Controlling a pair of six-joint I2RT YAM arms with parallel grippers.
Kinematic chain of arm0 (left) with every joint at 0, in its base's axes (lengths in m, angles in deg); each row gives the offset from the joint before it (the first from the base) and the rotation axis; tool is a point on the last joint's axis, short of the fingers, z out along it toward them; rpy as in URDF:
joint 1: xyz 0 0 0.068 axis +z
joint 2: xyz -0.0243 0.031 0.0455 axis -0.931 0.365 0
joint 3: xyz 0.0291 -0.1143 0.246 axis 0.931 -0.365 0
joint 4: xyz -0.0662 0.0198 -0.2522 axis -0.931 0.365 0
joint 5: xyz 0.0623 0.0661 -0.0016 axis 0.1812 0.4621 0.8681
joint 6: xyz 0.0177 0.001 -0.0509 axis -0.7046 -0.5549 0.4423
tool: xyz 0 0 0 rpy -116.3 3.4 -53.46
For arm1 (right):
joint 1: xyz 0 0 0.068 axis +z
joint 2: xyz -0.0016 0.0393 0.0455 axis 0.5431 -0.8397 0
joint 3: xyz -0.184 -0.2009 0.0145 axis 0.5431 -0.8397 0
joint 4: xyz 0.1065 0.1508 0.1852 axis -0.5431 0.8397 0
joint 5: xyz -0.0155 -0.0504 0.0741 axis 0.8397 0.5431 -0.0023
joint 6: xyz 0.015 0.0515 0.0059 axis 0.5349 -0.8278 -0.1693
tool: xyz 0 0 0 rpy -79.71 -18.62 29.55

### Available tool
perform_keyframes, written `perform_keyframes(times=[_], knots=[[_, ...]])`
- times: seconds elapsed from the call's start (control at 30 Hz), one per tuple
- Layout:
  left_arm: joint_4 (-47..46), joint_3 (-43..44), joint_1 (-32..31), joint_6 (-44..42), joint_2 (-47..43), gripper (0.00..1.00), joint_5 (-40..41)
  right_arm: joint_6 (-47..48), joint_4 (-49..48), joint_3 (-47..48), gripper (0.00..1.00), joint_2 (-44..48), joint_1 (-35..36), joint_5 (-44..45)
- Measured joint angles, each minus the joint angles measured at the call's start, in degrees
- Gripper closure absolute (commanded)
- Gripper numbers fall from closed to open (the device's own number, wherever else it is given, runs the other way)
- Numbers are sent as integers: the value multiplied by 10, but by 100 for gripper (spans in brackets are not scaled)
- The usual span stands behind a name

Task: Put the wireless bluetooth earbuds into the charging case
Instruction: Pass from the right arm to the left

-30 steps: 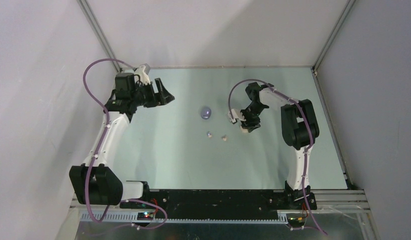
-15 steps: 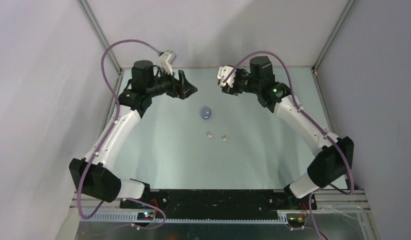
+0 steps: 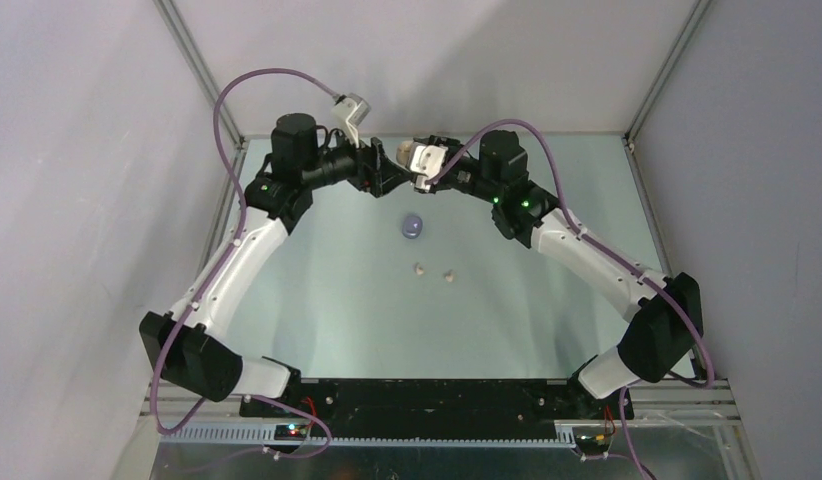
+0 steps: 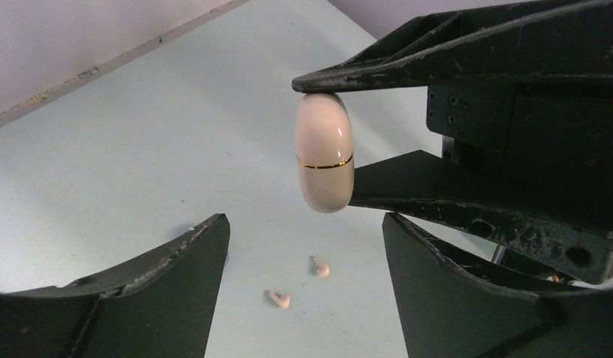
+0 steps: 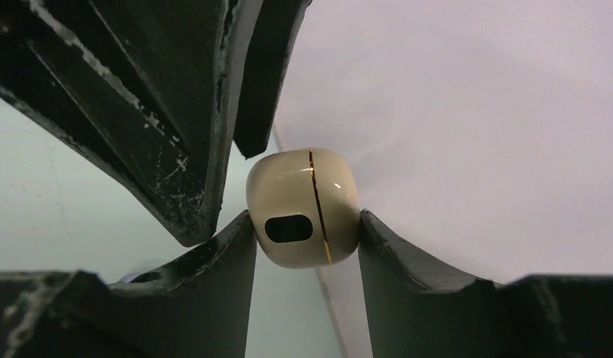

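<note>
A cream charging case with a gold seam is pinched between the fingers of my right gripper, held in the air. In the left wrist view the same case hangs upright between the right gripper's dark fingers. My left gripper is open just in front of the case and not touching it. Two cream earbuds lie on the table below; from above they show at the centre. Both grippers meet at the back middle.
A closed purple case sits on the table just below the two grippers. Enclosure walls stand close behind them, with metal frame posts at the back corners. The pale table stretches towards the arm bases.
Both arms have swung inward to the back middle. The grippers now face each other there. The earbuds and the purple case have not moved.
</note>
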Motion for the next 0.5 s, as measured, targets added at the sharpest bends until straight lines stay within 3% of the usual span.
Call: perform_keyframes(times=[0.07,0.17,0.33,0.5], knots=[[-2,0,0,0,1,30,1,1,-13,0,68,0,2,4],[-5,0,-2,1,2,32,0,2,-35,0,68,0,10,9],[-8,0,-2,0,3,24,-4,10,-52,-3,68,0,16,16],[-17,0,7,2,3,22,-62,10,-65,-12,68,6,18,18]])
